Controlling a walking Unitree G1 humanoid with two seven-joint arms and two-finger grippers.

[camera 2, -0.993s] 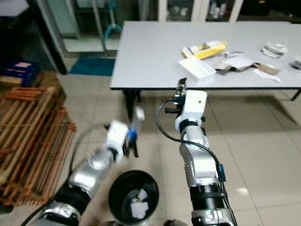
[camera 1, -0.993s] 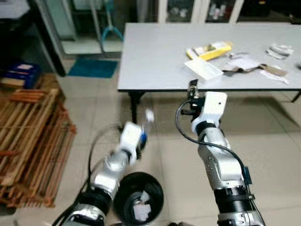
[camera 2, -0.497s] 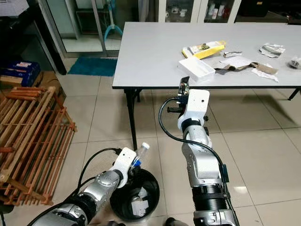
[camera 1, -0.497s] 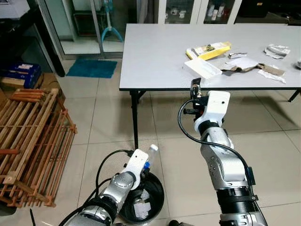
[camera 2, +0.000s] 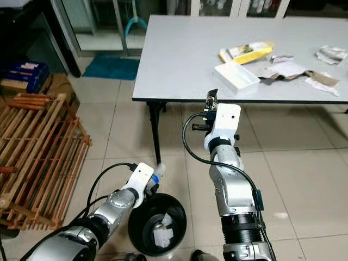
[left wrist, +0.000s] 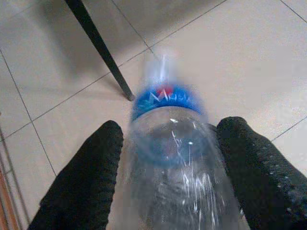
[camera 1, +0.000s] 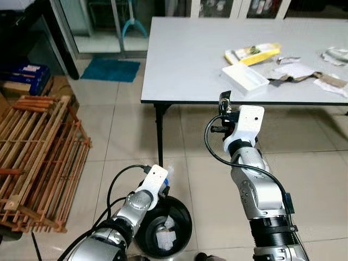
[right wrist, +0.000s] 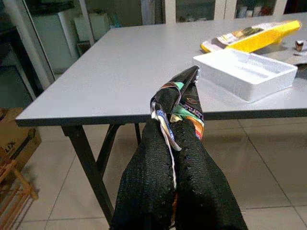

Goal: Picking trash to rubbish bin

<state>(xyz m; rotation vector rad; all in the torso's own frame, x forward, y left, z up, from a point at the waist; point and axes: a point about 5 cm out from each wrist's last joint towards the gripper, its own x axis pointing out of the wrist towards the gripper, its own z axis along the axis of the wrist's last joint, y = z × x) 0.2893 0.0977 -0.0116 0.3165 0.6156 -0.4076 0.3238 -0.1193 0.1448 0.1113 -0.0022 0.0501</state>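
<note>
Between our left gripper (left wrist: 168, 158) fingers, parted around its body, sits the plastic bottle (left wrist: 172, 158), just over the bin (camera 2: 157, 217). It looks light, slick and crushable. Our right gripper (right wrist: 175, 139) pinches a flimsy wrapper (right wrist: 184, 103).

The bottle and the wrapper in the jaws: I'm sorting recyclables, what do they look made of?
The bottle looks like clear thin plastic, glossy, with a blue band: floor shows through it. The wrapper seems a printed plastic or foil film: thin, creased, colourful, slightly shiny.
</note>
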